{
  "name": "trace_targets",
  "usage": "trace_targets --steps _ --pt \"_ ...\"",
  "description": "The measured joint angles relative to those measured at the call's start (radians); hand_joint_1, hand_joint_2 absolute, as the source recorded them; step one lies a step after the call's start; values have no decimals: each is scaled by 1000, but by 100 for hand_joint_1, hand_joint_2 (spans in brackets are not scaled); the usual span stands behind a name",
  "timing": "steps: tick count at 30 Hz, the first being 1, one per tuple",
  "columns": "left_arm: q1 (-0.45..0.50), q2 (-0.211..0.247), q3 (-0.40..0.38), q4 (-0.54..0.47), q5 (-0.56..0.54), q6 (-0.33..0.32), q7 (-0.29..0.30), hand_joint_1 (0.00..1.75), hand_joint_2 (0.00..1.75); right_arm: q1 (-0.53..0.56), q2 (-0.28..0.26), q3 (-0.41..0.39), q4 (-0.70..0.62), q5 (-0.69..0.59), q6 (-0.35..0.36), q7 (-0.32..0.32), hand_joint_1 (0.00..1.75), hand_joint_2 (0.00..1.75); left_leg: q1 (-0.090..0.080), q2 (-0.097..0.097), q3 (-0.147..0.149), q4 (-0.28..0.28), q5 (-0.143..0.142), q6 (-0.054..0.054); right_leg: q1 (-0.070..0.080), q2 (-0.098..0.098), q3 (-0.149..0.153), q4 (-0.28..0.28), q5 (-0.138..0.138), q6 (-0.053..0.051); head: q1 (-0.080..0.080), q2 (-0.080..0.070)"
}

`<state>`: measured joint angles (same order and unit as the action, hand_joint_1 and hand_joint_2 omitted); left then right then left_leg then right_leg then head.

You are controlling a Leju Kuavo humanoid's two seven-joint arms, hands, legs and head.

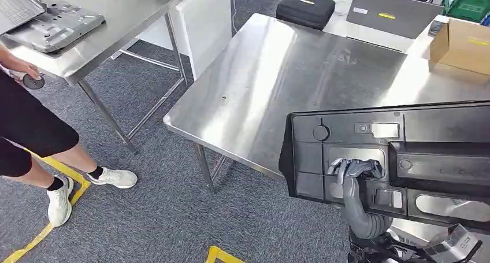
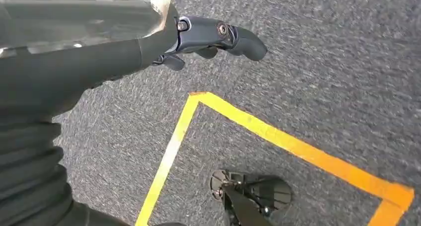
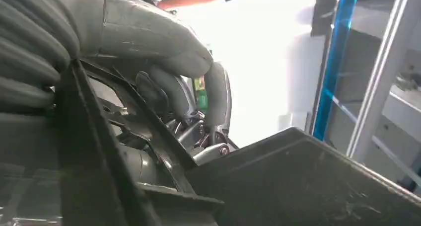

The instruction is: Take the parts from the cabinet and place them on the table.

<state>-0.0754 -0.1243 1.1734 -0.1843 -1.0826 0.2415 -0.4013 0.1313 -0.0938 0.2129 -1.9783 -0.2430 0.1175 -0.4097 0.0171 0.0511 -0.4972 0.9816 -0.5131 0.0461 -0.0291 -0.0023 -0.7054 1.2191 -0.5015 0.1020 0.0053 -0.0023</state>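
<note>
Grey carpet is running under two steel tables, with yellow tape [image 1: 55, 219] marking the floor, and the larger steel table [image 1: 277, 84] is sitting in the middle of the head view as the landmark. Over that table's near right corner a big black plastic panel [image 1: 346, 139] is hanging in the air – a flat moulded part with ribs, a round boss, and several rounded rectangular cutouts through which the bright tabletop is showing. The right hand [image 1: 353, 170] is reaching up through one of those cutouts, its dark fingers [image 1: 363, 167] curling over the edge and gripping the panel; in the right wrist view the grey thumb [image 3: 164, 42] and fingers are pressing around the panel's [image 3: 308, 181] inner ribs. The left hand [image 2: 208, 37] is hanging over the carpet away from the panel – its fingers are loosely bent with nothing between them.

At the table's far edge a black case [image 1: 305, 7] and a grey laptop [image 1: 393, 11] are carrying yellow labels, too small to read, and a cardboard box [image 1: 462, 43] is sitting at the far right corner. Left of the table a person [image 1: 29, 130] in white shoes is standing by the second table [image 1: 115, 20], which is carrying a grey metal part [image 1: 58, 26].
</note>
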Motion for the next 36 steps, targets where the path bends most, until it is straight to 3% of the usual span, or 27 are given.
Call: trace_targets --steps 1,2,3,4,5,7,8,10,12,13,14,16,17,18,20,22,23,24,25,28,29,30,32,33,34,35,36 --pt "0 -2 0 0 0 0 0 0 175 0 0 0 0 0 0 0 175 175 5 7 9 1 -7 -9 -5 -16 57 -113 46 17 0 0" --pt "0 -1 0 0 0 0 0 0 175 -1 0 0 0 0 0 0 175 175 5 15 18 4 -16 -19 -9 -58 100 -202 69 28 2 0" --pt "0 7 0 -2 0 0 0 0 175 -2 0 1 3 0 0 0 175 175 -6 19 17 6 -24 -28 0 -66 110 -199 61 15 8 0" --pt "-1 4 0 -2 -1 0 0 0 175 -2 0 0 2 -1 0 0 175 175 -7 23 20 7 -26 -32 -2 -45 107 -201 61 -10 4 0" --pt "-3 2 0 -2 -1 0 0 0 175 -1 -2 0 2 -1 0 1 175 175 -8 29 25 4 -26 -32 0 -40 105 -200 58 -26 0 0" --pt "-5 2 -1 -2 -3 0 0 0 175 -2 -2 0 2 -2 0 1 175 175 -1 46 32 -1 -31 -39 0 -17 104 -199 57 -46 -1 0" --pt "-7 2 -1 -2 -4 0 0 0 175 0 -2 0 2 -2 0 1 175 175 4 20 32 11 -45 -46 -6 -8 107 -201 56 -55 -4 0" --pt "-7 2 -1 -2 -4 0 0 0 175 -3 -2 0 2 -1 0 0 175 175 4 -36 -29 135 -115 -44 -2 7 109 -201 54 -68 -10 0" --pt "-5 2 -1 -2 -4 -1 0 0 175 -1 -2 0 3 -2 0 0 175 175 3 -49 -126 302 -175 -43 4 29 110 -200 52 -75 -13 0" --pt "-4 2 -1 -2 -4 -1 0 0 175 -1 -2 0 3 -5 0 0 175 175 3 -50 -158 340 -173 -39 7 42 110 -200 51 -76 -13 0" --pt "-4 2 -1 -2 -4 0 0 0 175 -1 -2 0 3 -5 0 0 175 175 2 -52 -164 327 -142 -34 10 56 113 -200 51 -76 -13 0" --pt "-5 2 -1 -2 -4 0 0 0 175 -1 -2 0 3 -5 0 0 175 175 1 -68 -115 189 -37 -17 14 83 119 -200 51 -76 -13 0" --pt "-5 3 -1 -2 -4 0 0 0 175 -1 -2 0 3 -5 0 0 175 175 0 -104 -80 100 11 -5 15 96 121 -200 51 -76 -13 0" --pt "-5 8 -1 -2 -4 0 0 0 175 -2 -2 0 3 -5 0 0 175 175 1 -158 -64 60 10 6 16 107 119 -200 51 -74 -12 0" --pt "-4 7 -1 -1 -4 0 1 0 175 -2 -2 1 3 -6 1 0 175 175 -6 -136 -60 47 9 -3 15 126 108 -199 55 -66 -13 0" --pt "-6 5 -1 -1 -4 0 1 0 175 0 -2 1 2 -6 1 0 175 175 -13 -113 -56 40 14 2 9 152 101 -208 62 -50 -12 0" --pt "-6 3 -2 -1 -4 0 1 0 175 0 -3 1 1 -6 2 0 175 175 2 -95 -50 21 26 5 13 135 96 -195 59 -48 -11 0" --pt "-6 5 -2 -2 -4 1 1 0 175 -1 -4 1 1 -6 2 0 175 175 -4 -90 -44 14 28 10 22 70 81 -170 40 -49 -7 0" --pt "-5 6 -1 -2 -4 1 1 0 175 -5 -4 2 1 -6 2 0 175 175 -4 -74 -43 14 30 13 20 38 51 -110 7 -54 2 0" --pt "-4 5 -1 -2 -4 0 1 0 175 -5 -4 3 3 -6 2 0 175 175 -8 -44 -46 14 28 14 15 14 -44 97 -70 -51 2 0" --pt "-4 5 -1 -2 -4 0 1 0 175 -5 -4 3 4 -6 2 0 175 175 -8 -37 -46 14 28 13 12 12 -40 94 -63 -41 2 0" --pt "-4 5 -1 -2 -4 1 1 0 175 -5 -4 3 4 -6 2 0 175 175 -7 -33 -45 15 27 12 9 10 -7 40 -38 -28 2 0" --pt "-4 3 -2 -2 -4 0 1 0 175 -6 -4 3 4 -6 2 0 175 175 -7 -30 -38 15 23 6 5 0 104 -155 27 -9 2 0" --pt "-5 3 -2 -2 -4 0 1 0 175 -6 -4 3 4 -5 3 0 175 175 -9 -29 -36 16 21 2 4 -10 137 -224 35 -15 4 0" --pt "-5 3 -2 -2 -4 0 0 0 175 -6 -4 3 3 -4 3 0 175 175 -17 -30 -38 18 17 -5 15 -6 146 -225 40 -29 3 0" --pt "-5 3 -2 -2 -5 0 -1 0 175 -6 -4 3 3 -4 3 -1 175 175 -19 -30 -39 23 13 -3 5 -5 145 -226 46 -37 1 0" --pt "-5 5 -2 -2 -5 0 -1 0 175 -5 -4 3 3 -4 3 -1 175 175 -19 -32 -38 23 15 16 4 -4 145 -225 46 -37 0 0"
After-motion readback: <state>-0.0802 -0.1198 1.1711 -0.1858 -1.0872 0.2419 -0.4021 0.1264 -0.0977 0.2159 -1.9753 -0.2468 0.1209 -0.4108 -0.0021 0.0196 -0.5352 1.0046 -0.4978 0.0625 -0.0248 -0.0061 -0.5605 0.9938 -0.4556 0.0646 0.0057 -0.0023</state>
